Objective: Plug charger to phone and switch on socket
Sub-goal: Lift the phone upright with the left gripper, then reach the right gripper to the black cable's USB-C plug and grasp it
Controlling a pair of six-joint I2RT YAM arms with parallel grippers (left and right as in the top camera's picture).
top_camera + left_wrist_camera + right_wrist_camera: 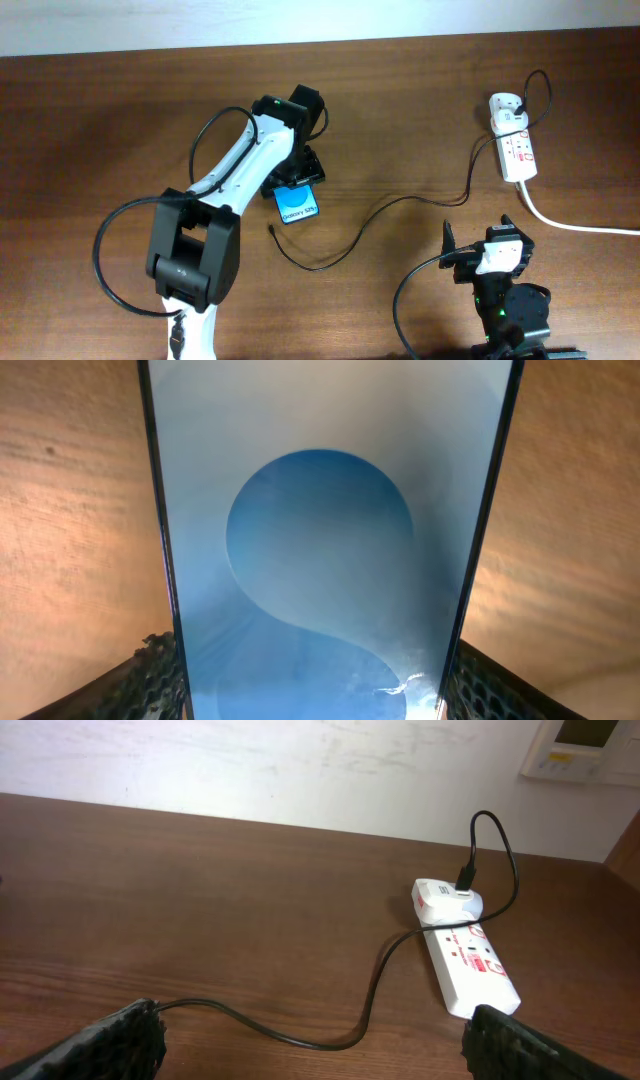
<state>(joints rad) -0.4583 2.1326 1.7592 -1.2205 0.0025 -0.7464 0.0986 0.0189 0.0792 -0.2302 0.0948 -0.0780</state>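
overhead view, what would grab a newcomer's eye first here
The bright blue phone stands out first, clamped in the left gripper near mid-table and filling the left wrist view. Next comes the charger, its thin black cable snaking from the white socket at the upper right of the overhead view to a loose tip lying on the table just beside the phone.

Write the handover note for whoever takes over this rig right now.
Left gripper: shut on the phone, mid-table.
Right gripper: open, empty, facing the power strip.
Charger cable: its adapter sits in the power strip; its tip lies loose on the table beside the phone.
Done: phone gripped.
Left: plug the tip into the phone, then switch on the power strip. I cannot tell the switch state.
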